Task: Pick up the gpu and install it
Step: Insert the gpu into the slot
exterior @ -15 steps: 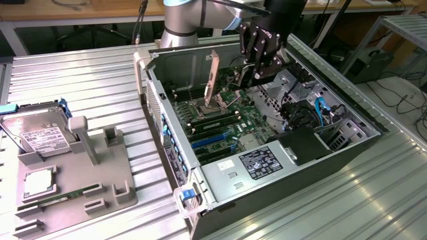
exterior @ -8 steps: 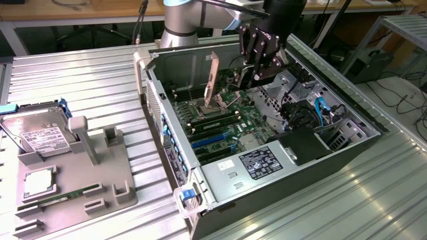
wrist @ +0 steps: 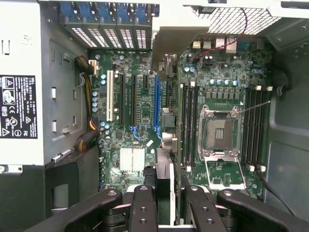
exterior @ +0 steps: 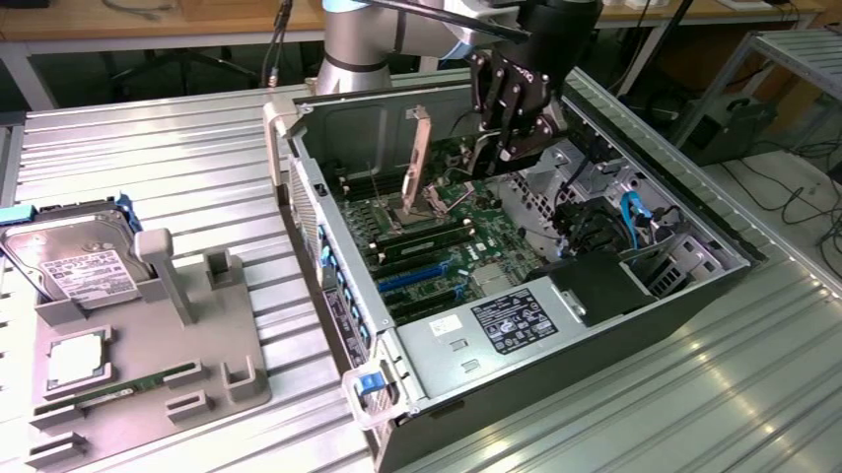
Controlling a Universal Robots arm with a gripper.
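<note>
You see the gripper point(exterior: 511, 148) over the far part of the open computer case point(exterior: 684, 296). Its fingers point(wrist: 145, 212) pinch the gpu point(wrist: 163, 188) by its thin edge, so the card hangs upright, edge down toward the motherboard point(wrist: 140, 111). I think you hold it this way so it can enter the blue slot point(wrist: 156, 104).
</note>
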